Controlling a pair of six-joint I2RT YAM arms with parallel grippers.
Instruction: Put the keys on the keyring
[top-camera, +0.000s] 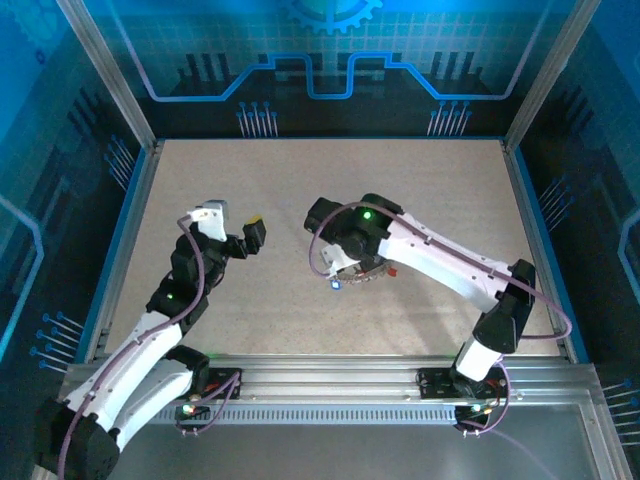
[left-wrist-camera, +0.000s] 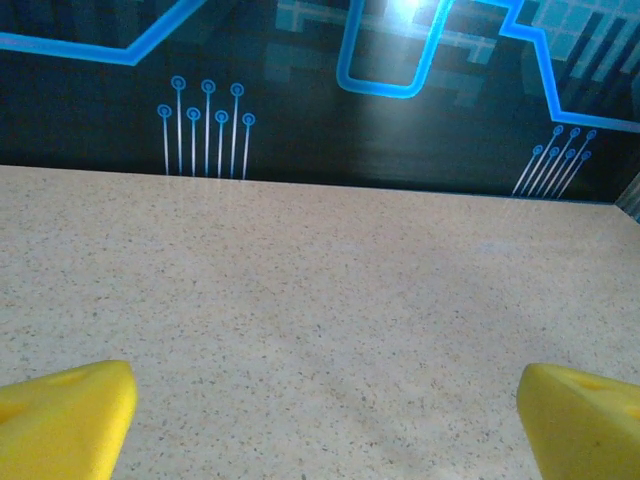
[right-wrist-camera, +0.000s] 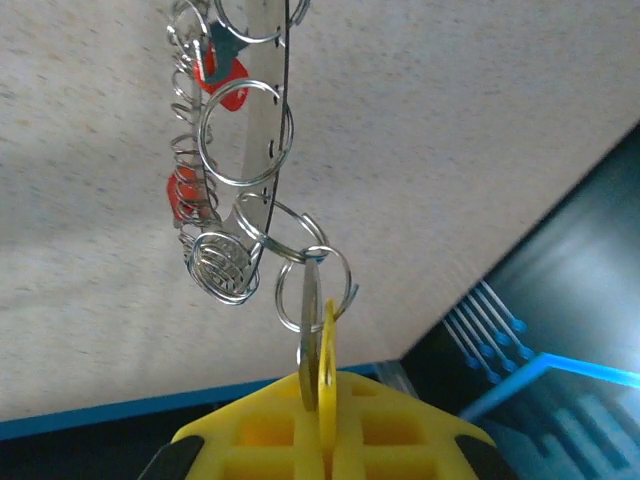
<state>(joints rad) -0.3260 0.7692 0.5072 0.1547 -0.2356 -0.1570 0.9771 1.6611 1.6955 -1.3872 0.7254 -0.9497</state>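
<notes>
My right gripper (right-wrist-camera: 320, 392) is clamped on what looks like a yellow-headed key (right-wrist-camera: 322, 340), seen edge-on. Just beyond its tips the keyring (right-wrist-camera: 222, 265) strings away in silver loops past red key heads (right-wrist-camera: 222, 80). My left gripper (left-wrist-camera: 320, 405) hangs spread apart over bare desk (left-wrist-camera: 320, 280).

Bare table (left-wrist-camera: 320, 300) before left claw (left-wrist-camera: 325, 415); keys (right-wrist-camera: 310, 325) seemingly crowd right claw (right-wrist-camera: 325, 435).

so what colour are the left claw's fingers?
Yellow. Both fingers of the left claw are yellow, clearest in the left wrist view.
</notes>
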